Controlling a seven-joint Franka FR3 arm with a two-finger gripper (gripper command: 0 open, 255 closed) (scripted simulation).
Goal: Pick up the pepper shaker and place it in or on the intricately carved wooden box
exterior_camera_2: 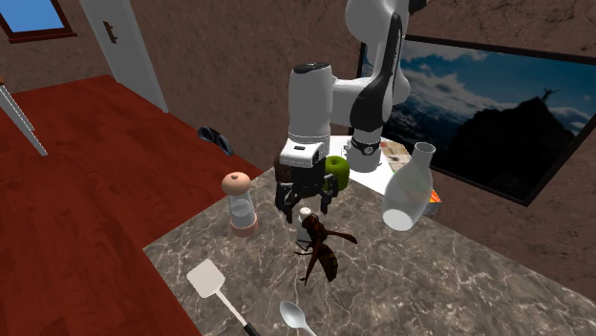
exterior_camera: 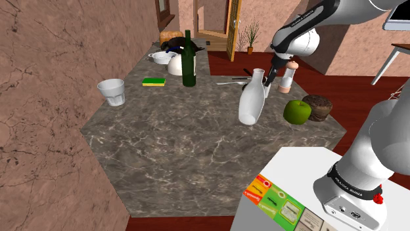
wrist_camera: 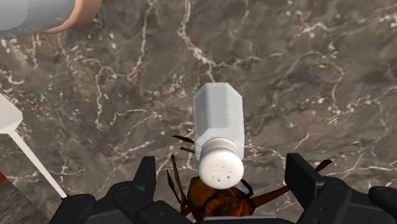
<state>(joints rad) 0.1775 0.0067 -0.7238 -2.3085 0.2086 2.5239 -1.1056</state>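
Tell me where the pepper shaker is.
In the second exterior view, the shaker sits on the counter under the open pincer, beside a brown insect figure, right of the grinder.

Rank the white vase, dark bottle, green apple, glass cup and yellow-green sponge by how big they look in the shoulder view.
1. white vase
2. dark bottle: about as tall but slimmer, and it stands farther back
3. green apple and glass cup: they look alike, so no ranking
4. sponge

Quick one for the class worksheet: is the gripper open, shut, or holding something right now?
Gripper: open, holding nothing. The white shaker sits between its fingers, and they do not touch it.
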